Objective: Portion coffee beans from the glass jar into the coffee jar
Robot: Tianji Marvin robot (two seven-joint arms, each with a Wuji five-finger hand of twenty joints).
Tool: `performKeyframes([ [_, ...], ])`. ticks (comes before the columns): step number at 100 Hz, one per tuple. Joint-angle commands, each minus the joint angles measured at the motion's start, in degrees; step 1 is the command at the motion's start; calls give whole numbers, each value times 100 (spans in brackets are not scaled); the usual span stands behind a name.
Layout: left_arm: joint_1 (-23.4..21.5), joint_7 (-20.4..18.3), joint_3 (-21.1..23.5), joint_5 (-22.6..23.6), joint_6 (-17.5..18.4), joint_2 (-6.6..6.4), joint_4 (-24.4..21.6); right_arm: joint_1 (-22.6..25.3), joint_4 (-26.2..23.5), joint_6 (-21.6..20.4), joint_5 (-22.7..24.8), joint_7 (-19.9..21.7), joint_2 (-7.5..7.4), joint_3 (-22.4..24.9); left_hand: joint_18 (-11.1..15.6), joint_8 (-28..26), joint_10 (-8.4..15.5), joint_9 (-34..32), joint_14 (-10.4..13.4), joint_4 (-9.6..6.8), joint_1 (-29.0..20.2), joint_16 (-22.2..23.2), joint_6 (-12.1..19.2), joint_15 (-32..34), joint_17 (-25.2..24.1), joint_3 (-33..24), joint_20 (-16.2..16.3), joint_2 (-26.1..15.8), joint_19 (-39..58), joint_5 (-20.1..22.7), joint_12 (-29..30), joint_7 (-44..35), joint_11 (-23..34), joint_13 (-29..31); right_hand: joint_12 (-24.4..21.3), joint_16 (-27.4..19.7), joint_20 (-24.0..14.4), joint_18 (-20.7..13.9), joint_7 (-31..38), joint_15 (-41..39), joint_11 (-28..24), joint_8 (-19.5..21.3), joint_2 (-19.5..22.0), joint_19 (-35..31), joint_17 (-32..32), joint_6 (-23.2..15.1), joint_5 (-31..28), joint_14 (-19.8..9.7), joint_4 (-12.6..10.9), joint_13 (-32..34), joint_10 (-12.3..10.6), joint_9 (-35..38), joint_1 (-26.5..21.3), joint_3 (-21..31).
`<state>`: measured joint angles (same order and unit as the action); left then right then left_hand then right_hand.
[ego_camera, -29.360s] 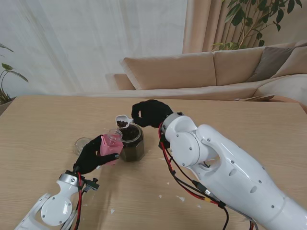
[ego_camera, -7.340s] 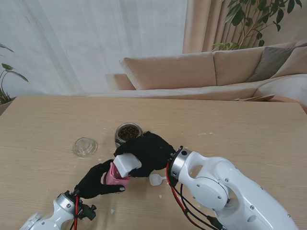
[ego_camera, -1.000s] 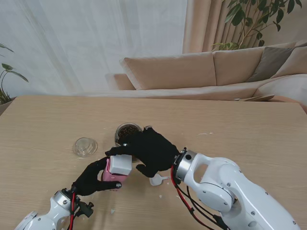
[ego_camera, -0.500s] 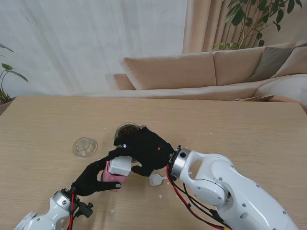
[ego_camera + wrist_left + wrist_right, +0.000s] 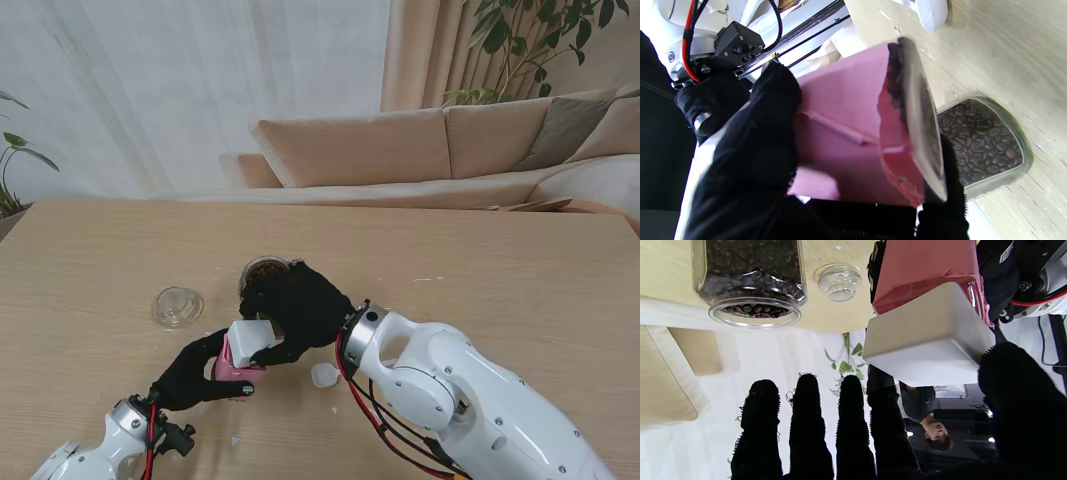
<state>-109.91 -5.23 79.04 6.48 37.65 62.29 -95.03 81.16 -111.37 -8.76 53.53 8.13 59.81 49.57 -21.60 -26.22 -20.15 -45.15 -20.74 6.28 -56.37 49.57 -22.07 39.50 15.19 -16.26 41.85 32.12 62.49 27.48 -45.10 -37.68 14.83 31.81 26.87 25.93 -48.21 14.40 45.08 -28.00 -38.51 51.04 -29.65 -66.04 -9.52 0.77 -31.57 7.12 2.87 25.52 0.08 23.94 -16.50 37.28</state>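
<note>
While the left robot hand (image 5: pixel 195 372) grips the coffee jar (image 5: pixel 238 368), the right robot hand (image 5: pixel 298 308) pinches its lid (image 5: pixel 250 340).

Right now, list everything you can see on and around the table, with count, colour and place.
coffee jar: one, pink, held near me, left of centre
lid: one, white, on the coffee jar's mouth
glass jar: one, clear, beans inside, open, centre
glass lid: one, clear, left of the glass jar
scoop: one, white, right of the coffee jar
table: one, light wood
sofa: one, beige, behind
left hand: black glove, holding coffee jar
right hand: black glove, on lid
</note>
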Motion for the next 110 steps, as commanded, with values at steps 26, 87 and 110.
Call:
performKeyframes([
  [26, -31, -87, 5, -23, 35, 27, -42, -63, 79, 284, -134, 134, 76, -148, 59, -373, 745, -426, 89, -76, -1554, -24, 1213, 45, 41, -1419, 73, -953, 94, 417, -391, -1118, 594, 30, 90, 147, -58, 55, 969, -217, -18, -242, 654, -218, -38, 366, 416, 133, 70, 48, 263, -56, 832, -82],
  [87, 28, 3, 8, 45, -48, 56, 9, 920, -541, -519, 387, 123, -20, 863, 70, -372, 755, -420, 98, -74, -1550, -23, 1218, 48, 36, -1421, 71, -952, 90, 411, -391, -1114, 592, 36, -889, -359, 408, 147, -2729, 840, 1177, -2144, 573, 764, 387, -1452, 1641, -101, -1040, -162, -251, -429, -1615, 13],
  [110, 8, -46, 15, 9, -16, 42, -9, 804, -460, -872, 741, 90, -58, 852, 71, -372, 749, -415, 99, -74, -1542, -24, 1215, 48, 34, -1414, 72, -952, 91, 416, -389, -1115, 588, 27, -962, -415, 512, -20, -2759, 821, 866, -1681, -854, 899, 432, -1788, 2123, -173, -80, -369, -328, -1129, -1831, 1857],
])
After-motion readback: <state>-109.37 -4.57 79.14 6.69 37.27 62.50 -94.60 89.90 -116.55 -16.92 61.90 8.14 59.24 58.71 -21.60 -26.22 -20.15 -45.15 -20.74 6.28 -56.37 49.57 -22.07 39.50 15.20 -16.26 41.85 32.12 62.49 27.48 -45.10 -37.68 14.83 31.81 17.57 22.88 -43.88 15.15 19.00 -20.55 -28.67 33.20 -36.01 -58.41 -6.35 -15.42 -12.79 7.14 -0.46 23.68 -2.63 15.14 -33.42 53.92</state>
